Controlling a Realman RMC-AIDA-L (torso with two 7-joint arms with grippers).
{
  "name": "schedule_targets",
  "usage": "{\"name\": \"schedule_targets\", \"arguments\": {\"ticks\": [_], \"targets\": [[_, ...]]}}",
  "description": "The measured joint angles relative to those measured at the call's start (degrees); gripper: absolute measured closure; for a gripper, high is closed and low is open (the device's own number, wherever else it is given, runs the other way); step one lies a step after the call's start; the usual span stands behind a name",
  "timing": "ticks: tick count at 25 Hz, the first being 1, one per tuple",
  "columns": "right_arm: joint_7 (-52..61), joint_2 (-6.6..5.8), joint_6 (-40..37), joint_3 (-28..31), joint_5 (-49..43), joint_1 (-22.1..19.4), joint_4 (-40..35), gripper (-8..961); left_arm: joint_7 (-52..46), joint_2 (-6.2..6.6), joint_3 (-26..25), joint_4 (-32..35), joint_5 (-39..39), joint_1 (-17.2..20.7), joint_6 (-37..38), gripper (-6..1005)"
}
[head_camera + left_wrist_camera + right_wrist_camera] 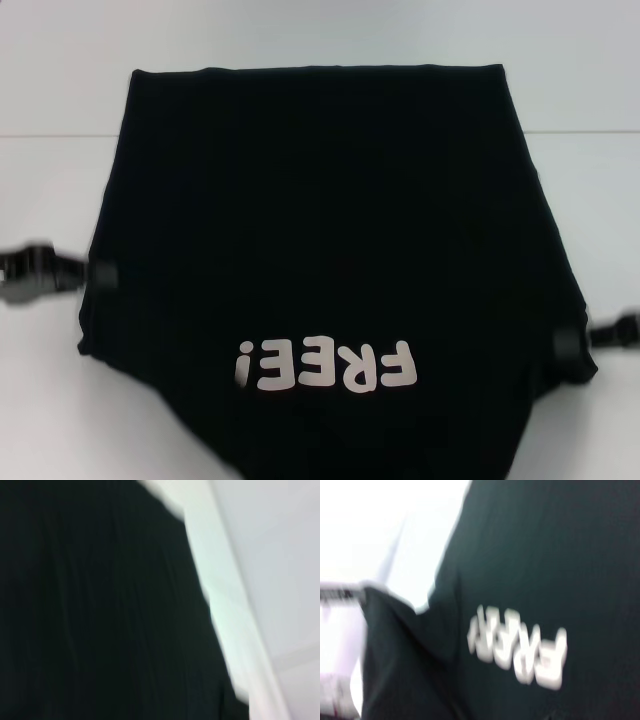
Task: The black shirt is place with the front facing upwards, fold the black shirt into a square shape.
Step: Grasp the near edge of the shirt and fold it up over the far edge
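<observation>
The black shirt [320,220] fills the middle of the head view, with its cream "FREE!" lettering [325,366] upside down near the bottom. My left gripper [100,273] pinches the shirt's left edge, and my right gripper [567,345] pinches its right edge a little lower in the picture. The cloth between them is stretched and looks raised off the table. Dark fabric of the black shirt [100,605] covers most of the left wrist view. The black shirt [545,555] and its lettering [520,650] show blurred in the right wrist view.
A white table [60,400] lies under and around the shirt. A seam runs across it under the shirt, with more white table top beyond.
</observation>
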Motion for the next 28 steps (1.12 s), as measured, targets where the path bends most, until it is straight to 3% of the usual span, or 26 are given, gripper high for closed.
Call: {"name": "schedule_targets", "arguments": {"ticks": [4,7,12,19,22,28], "targets": [[0.28,-0.93,4.27,4.1,10.29,-2.24,3.11,900,-0.43,0.11,-3.94,-2.67,-6.95,0.87,-7.5,883],[-0.2,-0.57,9.65,4.82,16.79,-3.9,5.15,899,0.68,-0.36,-6.1,-6.22,-15.24,2.48,-13.52,882],[-3.99,1.68,20.73,4.75,25.41,-5.32,9.24,899,4.44,-2.05,-6.26,-10.9,-25.64,4.88,-22.48,879],[-12.48,6.97,34.84,4.49,29.44,-2.73,10.74,900,11.25,-4.03,-6.15,-14.74,-28.78,4.49,-30.61,875],[-14.63,7.87,39.13,4.36,29.83,-1.29,10.74,900,14.28,-5.01,-6.06,-15.15,-30.34,3.75,-33.72,873],[-16.66,8.04,43.43,4.34,30.38,1.3,10.56,899,19.28,-6.29,-5.83,-15.37,-32.33,1.59,-38.32,870]]}}
